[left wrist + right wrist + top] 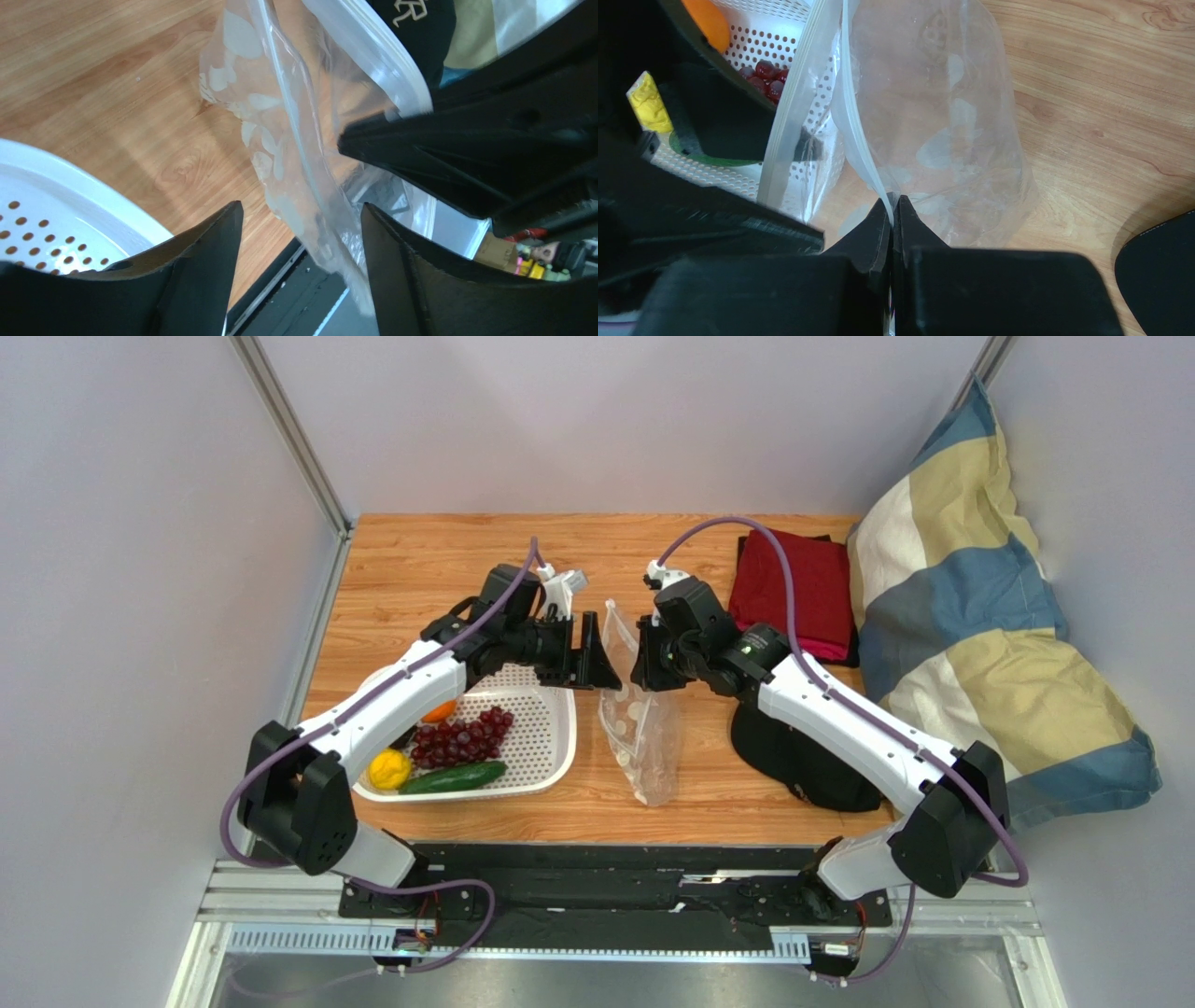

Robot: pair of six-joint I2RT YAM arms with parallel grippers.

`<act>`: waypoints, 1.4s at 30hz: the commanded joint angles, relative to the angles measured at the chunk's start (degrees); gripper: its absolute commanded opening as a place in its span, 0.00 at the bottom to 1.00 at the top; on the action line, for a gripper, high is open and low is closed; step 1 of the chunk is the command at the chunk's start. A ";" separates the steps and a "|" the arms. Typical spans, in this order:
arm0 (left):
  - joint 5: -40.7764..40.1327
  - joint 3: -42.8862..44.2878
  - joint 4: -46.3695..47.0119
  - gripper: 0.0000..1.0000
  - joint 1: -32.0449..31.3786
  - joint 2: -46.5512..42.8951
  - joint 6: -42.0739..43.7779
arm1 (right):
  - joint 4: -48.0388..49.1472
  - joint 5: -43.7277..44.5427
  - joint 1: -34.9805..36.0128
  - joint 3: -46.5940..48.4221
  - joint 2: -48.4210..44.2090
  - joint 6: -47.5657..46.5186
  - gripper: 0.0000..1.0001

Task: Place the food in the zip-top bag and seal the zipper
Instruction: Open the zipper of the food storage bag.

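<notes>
Cataloguing by view, overhead first.
- Zip-top bag [638,735]: clear, dotted, hanging from the right gripper over the wooden table [407,574] between the white perforated basket [544,703] and a black fabric item [800,756]. Its mouth is raised toward my grippers.
- Left gripper [601,653] and right gripper [645,667]: they face each other across that mouth, I judge so that each can take one lip and draw it apart.
- Food: all in the basket, none bagged. Orange [439,711], grape bunch [460,739], lemon [389,770], cucumber [452,779].

Left wrist view.
- Left gripper [300,210]: fingers spread wide and pinching nothing. Bag film [281,140] hangs in the gap.
- Zipper [365,42]: runs above, close to the right gripper [477,154]. I judge the spread is there to receive the near lip.

Right wrist view.
- Right gripper [892,206]: fingers pressed together on one lip of the zipper [854,140], holding the mouth up off the table.
- Mouth: the other lip stands apart, so the bag [948,140] gapes toward the basket [766,49], the handy side for loading.
- Left gripper [717,112]: I cannot tell whether it touches that far lip.
</notes>
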 commanded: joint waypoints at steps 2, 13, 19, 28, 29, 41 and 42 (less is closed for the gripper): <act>-3.10 3.03 0.48 0.14 0.36 1.22 1.42 | 1.82 -2.12 -0.88 -0.76 -3.37 -1.00 0.00; 1.37 -1.46 3.81 0.00 2.39 -1.42 -2.09 | -0.30 -10.37 -6.95 -2.97 -5.40 -5.58 0.42; -1.25 -1.19 1.80 0.00 3.00 -1.41 -1.13 | -0.90 -11.09 -7.30 -1.30 -4.78 -6.80 0.10; -17.78 -4.27 -7.70 0.00 10.92 -3.26 9.51 | -8.73 -10.64 -16.09 -3.84 -11.28 -13.66 0.00; -17.70 -4.88 -7.44 0.00 11.01 -3.17 9.77 | -8.56 -10.47 -16.35 -4.54 -12.33 -14.01 0.00; 2.60 2.24 -12.80 0.69 11.09 -5.88 24.25 | -1.45 -16.88 -15.92 -7.53 -9.89 -9.36 0.00; 2.61 1.62 -12.71 0.80 12.14 -9.12 25.49 | -0.83 -17.41 -15.74 -7.88 -9.62 -8.57 0.00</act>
